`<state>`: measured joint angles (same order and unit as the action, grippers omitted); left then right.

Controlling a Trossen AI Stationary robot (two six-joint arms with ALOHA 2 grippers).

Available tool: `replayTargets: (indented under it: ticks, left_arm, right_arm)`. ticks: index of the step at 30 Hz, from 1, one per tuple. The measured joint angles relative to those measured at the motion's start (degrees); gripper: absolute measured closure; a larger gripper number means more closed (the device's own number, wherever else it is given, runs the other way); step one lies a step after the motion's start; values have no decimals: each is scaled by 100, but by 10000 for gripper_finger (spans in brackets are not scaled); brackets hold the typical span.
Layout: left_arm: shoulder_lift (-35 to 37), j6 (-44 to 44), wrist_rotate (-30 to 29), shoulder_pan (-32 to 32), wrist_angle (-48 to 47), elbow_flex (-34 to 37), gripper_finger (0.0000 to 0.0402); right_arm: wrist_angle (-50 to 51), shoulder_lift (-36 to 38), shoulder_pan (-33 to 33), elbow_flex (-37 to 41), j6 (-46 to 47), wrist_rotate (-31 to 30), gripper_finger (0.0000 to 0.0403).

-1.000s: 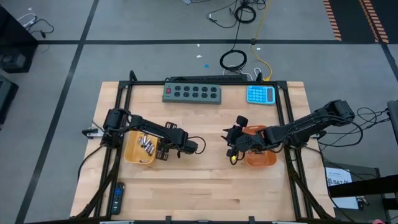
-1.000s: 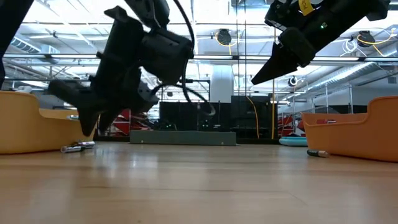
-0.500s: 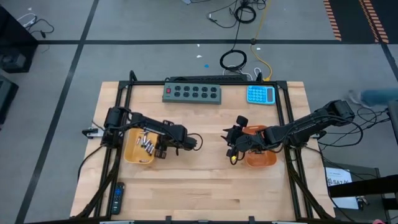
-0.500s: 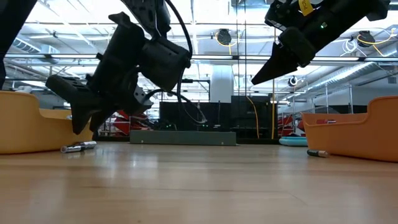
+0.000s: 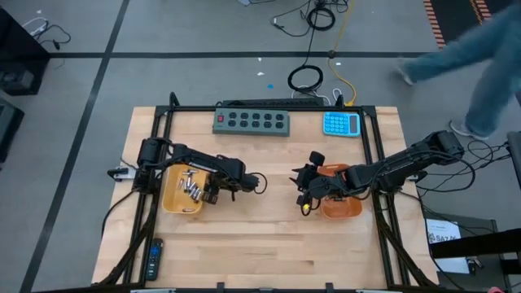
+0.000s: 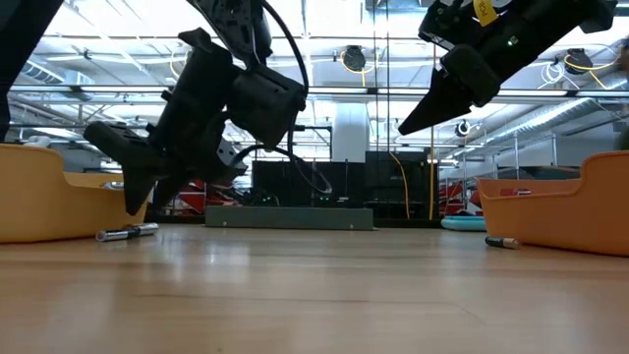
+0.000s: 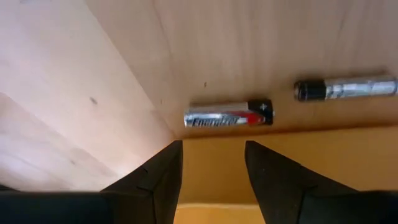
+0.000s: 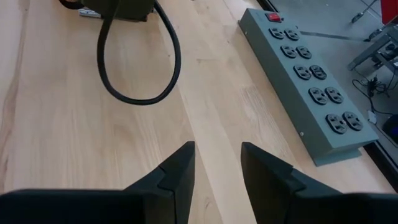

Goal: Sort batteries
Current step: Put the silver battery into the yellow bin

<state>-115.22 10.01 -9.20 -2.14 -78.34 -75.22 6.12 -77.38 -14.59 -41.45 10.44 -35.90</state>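
left claw (image 7: 208, 168) open over yellow tray (image 7: 298, 155); two batteries (image 7: 229, 116) beside.

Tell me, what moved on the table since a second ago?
The left gripper drew back toward the yellow tray and now hangs open over two batteries lying on the wood beside it. It grabbed nothing. A person walked in beyond the table. The right gripper, open by the orange tray, stayed put.
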Motion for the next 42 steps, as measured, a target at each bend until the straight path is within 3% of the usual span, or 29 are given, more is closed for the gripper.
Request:
replayTargets:
  ticks: [8,17,24,30,36,39,42]
  left_arm:
    - [0,420,-272,64,143,0,217]
    - [0,2164,-747,-137,152,0,217]
    - [0,3789,-767,-234,397,0,217]
    - [0,4533,-822,-319,775,0,217]
    - [0,4569,-770,-314,674,0,217]
    - [0,3958,-701,-327,429,-45,217]
    - [0,2899,-235,-343,161,-148,217]
  right_arm:
    - [121,0,0,0,5,0,282]
    - [299,2,-4,0,115,0,282]
    - [316,2,-15,-1,117,0,282]
    - [450,2,-15,0,163,0,282]
    - [560,2,-15,0,234,-2,282]
    - [559,2,-15,1,229,-2,282]
    - [477,2,-13,79,225,-4,282]
